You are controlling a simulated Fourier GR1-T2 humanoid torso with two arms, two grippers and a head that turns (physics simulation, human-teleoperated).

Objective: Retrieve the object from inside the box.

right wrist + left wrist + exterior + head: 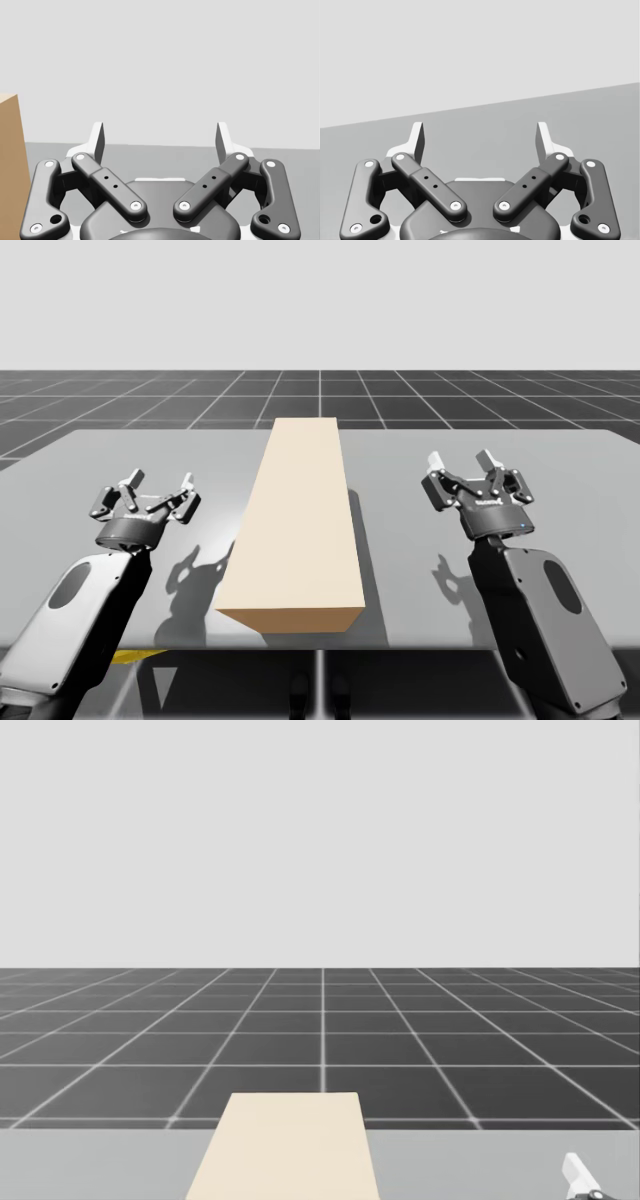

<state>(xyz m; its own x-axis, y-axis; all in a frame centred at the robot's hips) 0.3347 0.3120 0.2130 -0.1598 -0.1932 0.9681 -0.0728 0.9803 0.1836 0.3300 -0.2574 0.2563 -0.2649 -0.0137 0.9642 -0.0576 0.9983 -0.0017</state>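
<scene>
A long, closed tan box (298,520) lies lengthwise down the middle of the grey table (560,470); its far end (285,1150) appears in the head view. Whatever it holds is hidden. My left gripper (158,490) hovers open to the left of the box, nothing between its fingers (417,142). On the other side my right gripper (462,470) stands open as well, well apart from the box, whose brown side (10,165) appears beside its fingers (224,140). One white fingertip (578,1175) pokes into the head view's lower right corner.
The table's front edge (420,645) runs just under the box's near end. Bare grey surface lies on both sides of the box around each gripper. Beyond the table a dark gridded floor (320,395) stretches away.
</scene>
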